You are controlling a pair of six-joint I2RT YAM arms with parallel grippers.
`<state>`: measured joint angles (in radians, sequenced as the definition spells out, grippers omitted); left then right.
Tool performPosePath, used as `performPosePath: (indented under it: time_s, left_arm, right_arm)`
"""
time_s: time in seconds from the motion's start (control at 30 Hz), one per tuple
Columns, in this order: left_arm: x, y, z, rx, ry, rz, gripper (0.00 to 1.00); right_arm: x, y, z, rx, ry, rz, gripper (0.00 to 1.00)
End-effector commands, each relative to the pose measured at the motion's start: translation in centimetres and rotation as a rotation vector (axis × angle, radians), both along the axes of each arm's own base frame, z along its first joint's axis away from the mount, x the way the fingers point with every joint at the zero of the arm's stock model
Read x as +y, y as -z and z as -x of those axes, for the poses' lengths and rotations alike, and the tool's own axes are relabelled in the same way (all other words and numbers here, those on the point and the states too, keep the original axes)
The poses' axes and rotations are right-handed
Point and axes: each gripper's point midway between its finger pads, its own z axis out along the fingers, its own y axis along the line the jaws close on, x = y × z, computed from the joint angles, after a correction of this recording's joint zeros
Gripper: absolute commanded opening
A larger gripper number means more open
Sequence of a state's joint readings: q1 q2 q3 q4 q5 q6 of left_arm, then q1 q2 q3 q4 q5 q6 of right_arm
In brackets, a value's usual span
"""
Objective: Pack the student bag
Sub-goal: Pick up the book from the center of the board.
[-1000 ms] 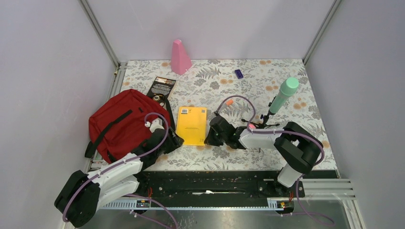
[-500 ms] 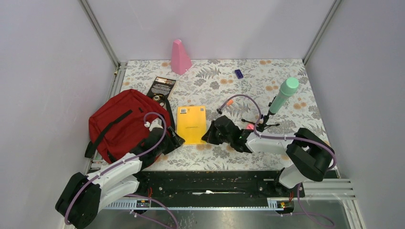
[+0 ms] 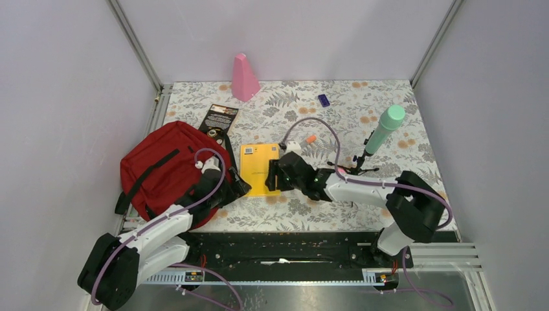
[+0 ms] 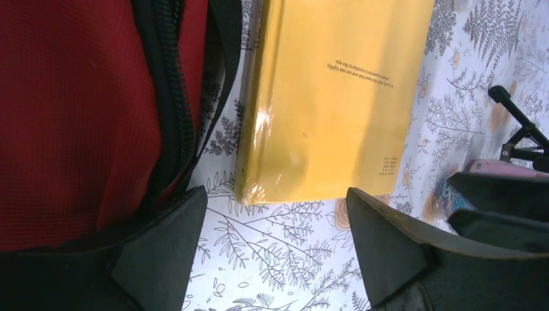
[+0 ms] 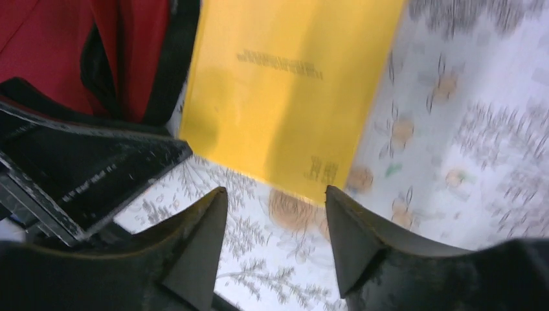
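Observation:
The student bag [image 3: 165, 165], dark red with black straps, lies at the table's left. A yellow book [image 3: 257, 167] lies flat just to its right. My left gripper [image 3: 234, 188] sits low between the bag's corner and the book's near left corner. In the left wrist view, this gripper [image 4: 275, 197] is open over bare tablecloth, with the bag [image 4: 71, 116] to its left and the book [image 4: 336, 97] just ahead. My right gripper [image 3: 272, 176] is at the book's near right corner. In the right wrist view, it [image 5: 277, 193] is open and empty, the book [image 5: 285, 84] just beyond its tips.
A pink wedge [image 3: 244, 78] and a small purple item [image 3: 324, 100] stand at the back. A black card [image 3: 220, 120] lies behind the bag. A mint-topped stand [image 3: 383, 129] rises at the right. A small orange piece [image 3: 311, 138] lies beside the right arm's cable.
My right gripper has opened from shut and risen a little at the book's near corner. The left gripper's jaws have spread wider and stayed by the bag.

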<state>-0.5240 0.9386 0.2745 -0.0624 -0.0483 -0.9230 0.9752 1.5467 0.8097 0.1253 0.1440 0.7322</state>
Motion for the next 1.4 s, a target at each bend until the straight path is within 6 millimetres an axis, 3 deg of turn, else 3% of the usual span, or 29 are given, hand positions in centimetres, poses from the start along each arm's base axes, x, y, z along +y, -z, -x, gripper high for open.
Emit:
performPosePath:
  time_s: [0.0, 0.17, 0.37, 0.43, 0.7, 0.9, 1.07, 1.37]
  left_arm:
    - [-0.1, -1.7, -1.6, -0.045, 0.006, 0.016, 0.85]
    - [0.1, -1.9, -2.2, -0.048, -0.006, 0.049, 0.85]
    - [0.4, -1.8, -1.9, -0.056, -0.010, 0.054, 0.83]
    - [0.5, -1.7, -1.7, -0.059, -0.005, 0.055, 0.83]
    - [0.8, -1.1, -0.9, -0.050, -0.002, 0.052, 0.83]
    - [0.8, -1.1, -0.7, -0.049, -0.002, 0.058, 0.83]
    - [0.6, -1.4, -0.6, -0.059, 0.009, 0.071, 0.83]
    - [-0.1, -1.1, -0.1, -0.043, 0.050, 0.093, 0.83]
  right_arm:
    - [0.3, -2.3, -4.1, -0.160, -0.050, 0.197, 0.72]
    - [2.3, -2.2, -8.7, -0.119, -0.096, 0.225, 0.83]
    - [4.3, -0.8, -13.8, -0.116, -0.120, 0.276, 0.87]
    - [5.2, -1.4, -15.6, -0.154, -0.126, 0.290, 0.88]
    - [6.6, 0.2, -19.9, -0.130, -0.103, 0.328, 0.88]
    - [8.0, 2.8, -20.7, -0.055, -0.118, 0.346, 0.88]
    - [8.4, 2.6, -20.5, -0.025, -0.135, 0.343, 0.87]
    - [6.9, 4.0, -14.8, 0.112, -0.206, 0.264, 0.78]
